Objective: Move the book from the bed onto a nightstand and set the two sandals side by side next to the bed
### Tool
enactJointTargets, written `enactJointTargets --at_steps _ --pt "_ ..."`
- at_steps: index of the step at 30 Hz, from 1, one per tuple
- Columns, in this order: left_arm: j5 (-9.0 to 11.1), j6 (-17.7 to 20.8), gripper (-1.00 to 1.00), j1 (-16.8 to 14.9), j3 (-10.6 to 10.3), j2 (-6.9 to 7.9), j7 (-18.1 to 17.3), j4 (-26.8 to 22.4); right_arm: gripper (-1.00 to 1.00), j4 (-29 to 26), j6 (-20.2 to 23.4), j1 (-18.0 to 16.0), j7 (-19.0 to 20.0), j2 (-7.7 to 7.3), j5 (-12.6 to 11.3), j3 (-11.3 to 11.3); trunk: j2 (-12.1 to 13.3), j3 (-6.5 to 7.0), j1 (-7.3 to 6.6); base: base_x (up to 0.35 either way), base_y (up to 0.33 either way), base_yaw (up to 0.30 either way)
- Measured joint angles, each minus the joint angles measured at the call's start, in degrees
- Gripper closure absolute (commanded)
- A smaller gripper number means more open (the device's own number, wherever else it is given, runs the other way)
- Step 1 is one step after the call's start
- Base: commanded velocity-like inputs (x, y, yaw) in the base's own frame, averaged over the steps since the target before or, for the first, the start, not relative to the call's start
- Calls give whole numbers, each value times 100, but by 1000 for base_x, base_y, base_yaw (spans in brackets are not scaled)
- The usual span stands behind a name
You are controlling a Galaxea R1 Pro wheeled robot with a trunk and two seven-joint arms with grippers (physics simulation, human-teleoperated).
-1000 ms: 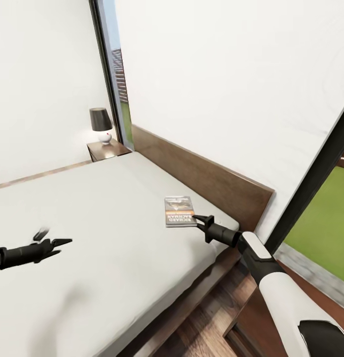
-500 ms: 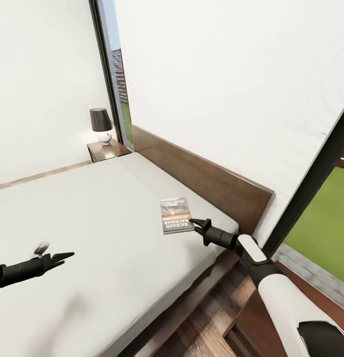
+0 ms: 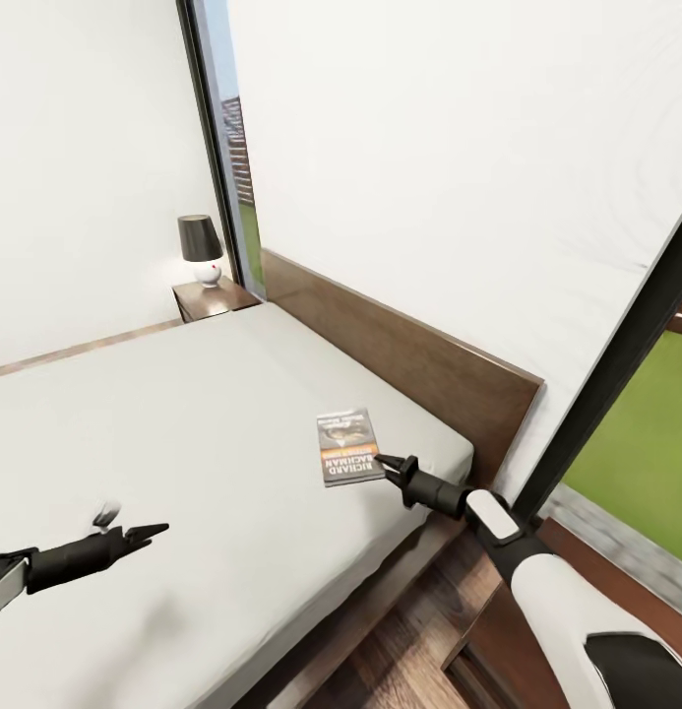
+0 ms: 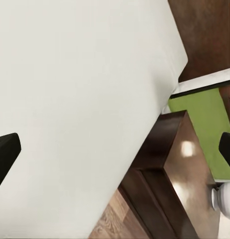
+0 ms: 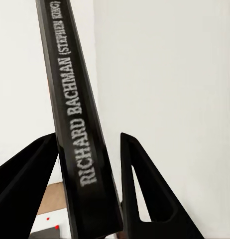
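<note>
Large low bed (image 3: 163,433) with plain light-grey mattress and dark wooden headboard took most of my head view. Small dark reddish-brown nightstand (image 3: 215,296), black-shaded lamp (image 3: 200,248) on top, sat at its far corner. Thin dark paperback book (image 3: 345,446) with an orange band lay near the headboard-side edge. My right gripper (image 3: 382,460) had its jaws apart astride the book's spine (image 5: 77,129). My left gripper (image 3: 149,533) hovered over the mattress, jaws apart, holding nothing.

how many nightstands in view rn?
2. One nightstand stands at the far side of the bed, bearing a lamp. The second shows in the left wrist view beside the mattress corner, a lamp base on it. No others visible.
</note>
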Motion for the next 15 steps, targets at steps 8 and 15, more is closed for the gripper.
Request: enactJointTargets --at_steps 8,15 --pt "-6 -109 -100 68 3 -85 1 -5 100 358 -190 0 695 0 462 6 0 0 0 0 0 0" --pt "-16 -123 -100 76 1 -177 19 -3 100 453 -215 -1 793 -9 493 -13 0 0 1 -75 0 0"
